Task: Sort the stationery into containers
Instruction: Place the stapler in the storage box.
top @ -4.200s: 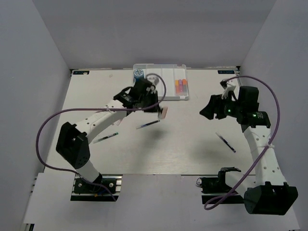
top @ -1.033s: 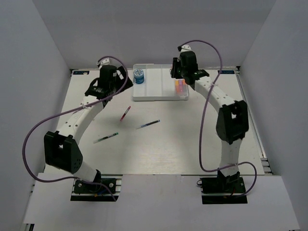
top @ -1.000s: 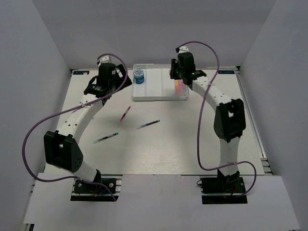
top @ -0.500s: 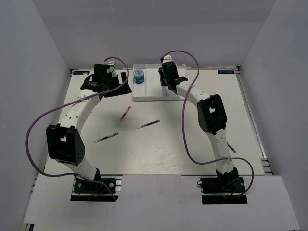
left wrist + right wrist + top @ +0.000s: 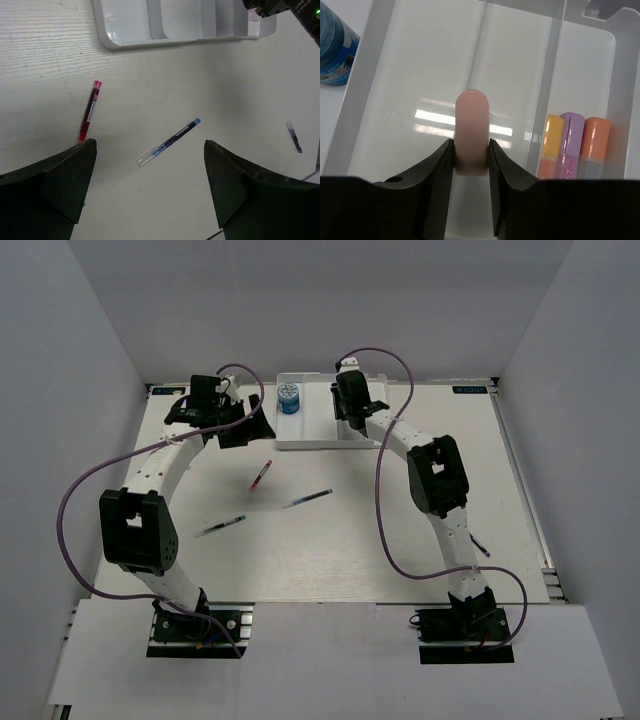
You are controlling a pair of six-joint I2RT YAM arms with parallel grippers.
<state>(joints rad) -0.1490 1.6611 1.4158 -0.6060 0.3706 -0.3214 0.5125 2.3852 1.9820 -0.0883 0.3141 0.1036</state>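
No writing is legible. The red pen (image 5: 89, 111), just in front of the tray (image 5: 125, 41), carries a pale strip of print too small to read. The blue jar (image 5: 332, 45), at the tray's left end, bears blurred white markings. Stickers (image 5: 166, 390) on the table (image 5: 400, 540) either side of the tray are unreadable. White lettering on the black arm housing (image 5: 295, 6) by the tray's right end is cut off.

The left arm (image 5: 150, 475) and right arm (image 5: 388, 437) are white tubes with chunky black joints (image 5: 137, 533). A long purple cable (image 5: 62, 530) loops beside each. The left hand (image 5: 149, 145) and right hand (image 5: 471, 150) each have two thick black fingers (image 5: 55, 185).
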